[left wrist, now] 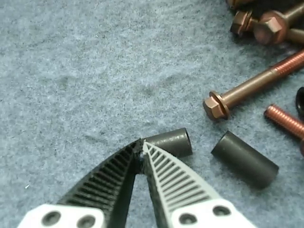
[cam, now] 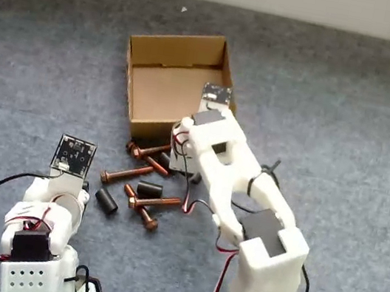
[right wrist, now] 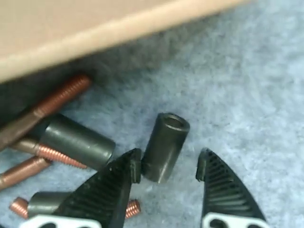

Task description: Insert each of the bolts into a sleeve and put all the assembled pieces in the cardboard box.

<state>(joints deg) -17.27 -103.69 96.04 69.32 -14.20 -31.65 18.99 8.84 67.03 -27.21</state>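
Note:
My right gripper (right wrist: 168, 164) is open just in front of the cardboard box (cam: 175, 83), with a dark sleeve (right wrist: 165, 145) lying on the carpet between its fingers. A second sleeve (right wrist: 78, 140) and copper bolts (right wrist: 57, 102) lie beside it by the box wall (right wrist: 118, 23). My left gripper (left wrist: 141, 145) is shut and holds nothing, its tips against the end of a short sleeve (left wrist: 173, 141). Just beyond are a longer sleeve (left wrist: 244, 159) and a copper bolt (left wrist: 247, 90). In the high view the bolts (cam: 141, 174) and sleeves (cam: 106, 201) are scattered between the two arms.
Grey carpet (cam: 351, 105) covers the whole floor, with open room to the box's right and left. The right arm (cam: 247, 192) stretches from the bottom right to the box's front wall. The left arm (cam: 42, 233) sits at the bottom left.

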